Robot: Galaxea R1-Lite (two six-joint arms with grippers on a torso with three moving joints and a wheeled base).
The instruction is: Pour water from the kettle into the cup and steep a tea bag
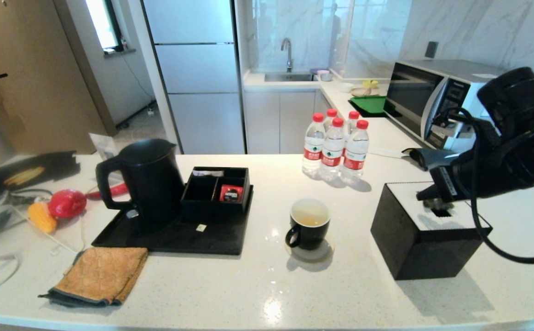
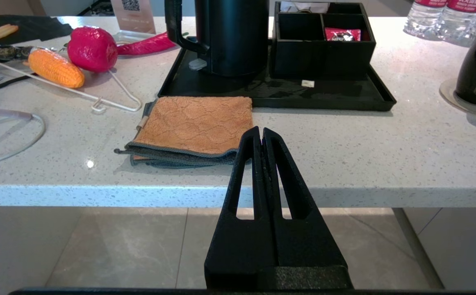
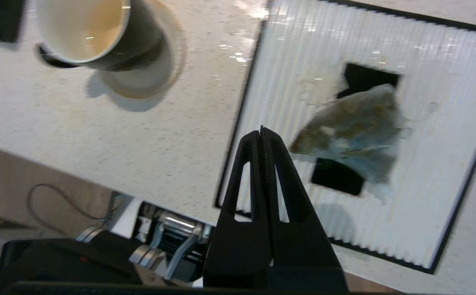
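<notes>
The cup stands on a coaster mid-counter, with pale yellowish water inside; it also shows in the right wrist view. The black kettle sits upright on the black tray. My right gripper hovers over the black tissue box, to the cup's right. Its fingers are shut, and the wet grey-green tea bag lies loose on the box top. My left gripper is shut and empty, raised in front of the counter's edge.
Several red-capped bottles stand behind the cup. A compartment box with a red sachet sits on the tray. An orange cloth lies near the front edge. Toy corn and a red fruit lie at the left, a microwave at the back right.
</notes>
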